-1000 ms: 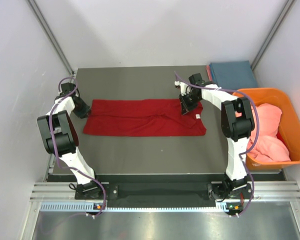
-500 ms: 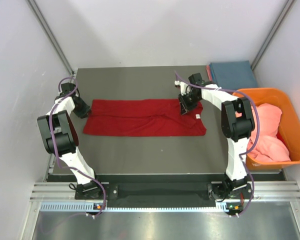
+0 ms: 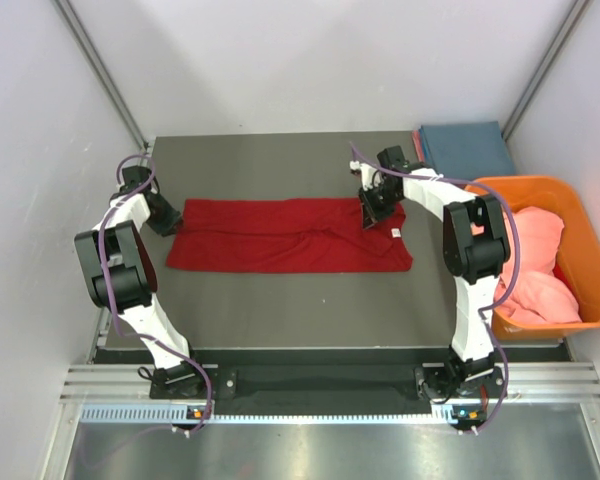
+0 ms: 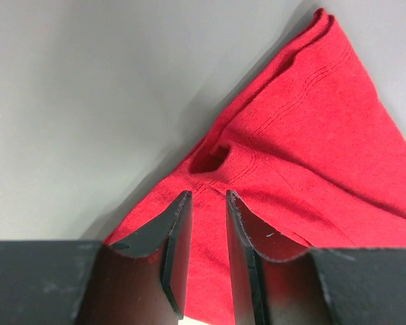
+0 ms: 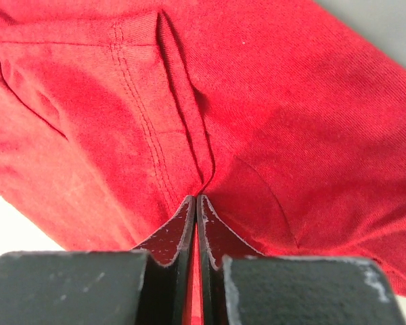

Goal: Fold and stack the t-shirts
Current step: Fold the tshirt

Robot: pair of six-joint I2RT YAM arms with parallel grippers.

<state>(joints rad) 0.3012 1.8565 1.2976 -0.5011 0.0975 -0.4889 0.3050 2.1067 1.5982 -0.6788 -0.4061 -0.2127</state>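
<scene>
The deep red t-shirt [image 3: 280, 235] lies folded into a long band across the dark table, its white neck label [image 3: 395, 233] near the right end. My left gripper [image 3: 165, 218] sits at the band's left end; in the left wrist view [image 4: 206, 196] its jaws stand narrowly apart over the red cloth [image 4: 311, 135], not yet closed on it. My right gripper [image 3: 370, 215] is at the band's far right edge; in the right wrist view [image 5: 197, 198] it is shut on a thin fold of the red cloth [image 5: 291, 101].
A folded blue t-shirt [image 3: 467, 148] lies at the table's far right corner. An orange tub [image 3: 525, 183] stands off the right edge and holds a crumpled salmon-pink t-shirt [image 3: 540, 260]. White walls close in on the table's left, back and right.
</scene>
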